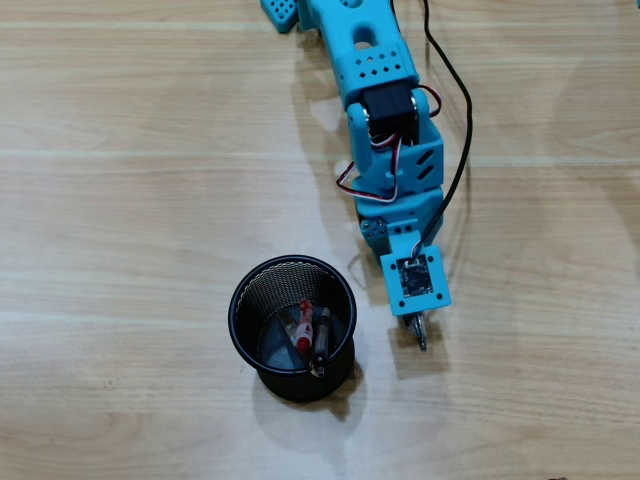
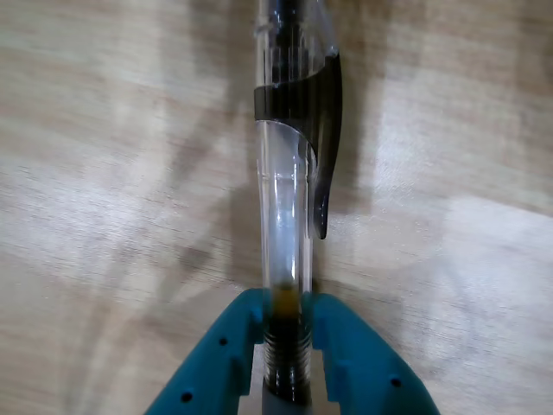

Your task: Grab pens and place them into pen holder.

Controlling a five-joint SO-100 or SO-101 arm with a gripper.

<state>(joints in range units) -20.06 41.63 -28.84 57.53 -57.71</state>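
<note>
Wrist view: my jaws are clamped on a clear pen [image 2: 283,216] with black clip, over bare table [image 2: 104,173]. Overhead view: pen holder [image 1: 240,300], black mesh, sits left of the arm, a red pen [image 1: 303,327] and a dark pen [image 1: 321,340] inside. Step: carrying. Next, I judge: shift left over the rim, then release.

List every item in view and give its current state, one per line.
Hand: shut on the clear pen.
Clear pen: gripped near one end between the fingers, above the table.
Pen holder: upright on the table, beside the arm.
Red pen: inside the pen holder, leaning.
Dark pen: inside the pen holder, next to the red one.
Table: wooden, holder standing on it.
</note>
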